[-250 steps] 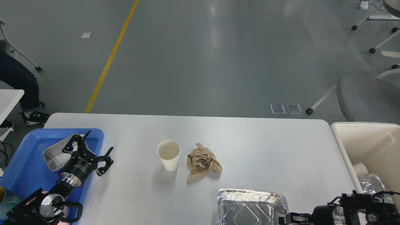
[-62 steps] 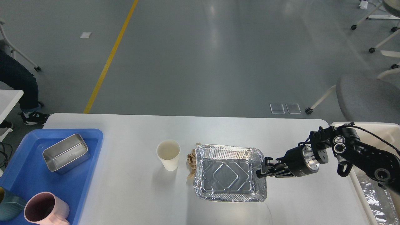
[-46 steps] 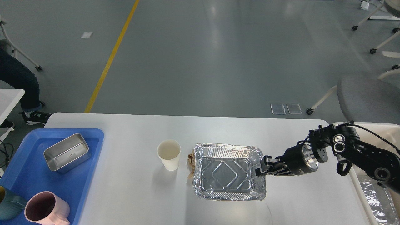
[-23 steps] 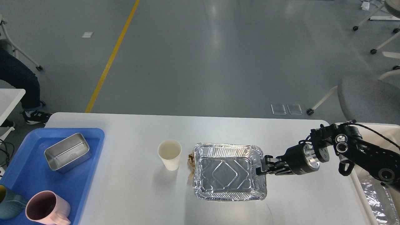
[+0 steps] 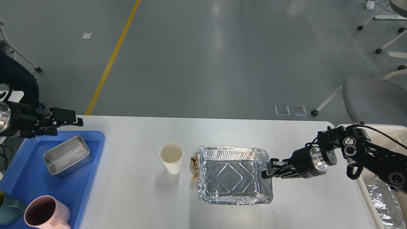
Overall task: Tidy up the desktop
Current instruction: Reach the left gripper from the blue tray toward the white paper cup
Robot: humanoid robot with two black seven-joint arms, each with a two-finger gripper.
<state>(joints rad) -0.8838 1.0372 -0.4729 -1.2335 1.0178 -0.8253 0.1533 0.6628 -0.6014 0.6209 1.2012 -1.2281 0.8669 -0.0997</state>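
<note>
Above the white desktop (image 5: 133, 197) a silver foil tray (image 5: 233, 175) is held open side up at the centre. My right gripper (image 5: 266, 170) reaches in from the right and is shut on the tray's right rim. The tray covers most of a crumpled brown paper (image 5: 193, 165); only the paper's left edge shows. A white paper cup (image 5: 171, 157) stands upright just left of it. My left gripper (image 5: 65, 119) hovers over the far left corner, above the blue tray, seen side-on with nothing in it.
The blue tray (image 5: 19, 178) at the left holds a steel container (image 5: 67, 155), a pink mug (image 5: 46, 214) and a teal mug (image 5: 6, 210). A beige bin (image 5: 370, 128) with foil in it stands off the right edge. A grey chair (image 5: 375, 98) is behind it.
My left arm has come into view at the far left. The foil tray, lifted earlier from the front edge, has stayed over the brown paper, shifting only slightly.
</note>
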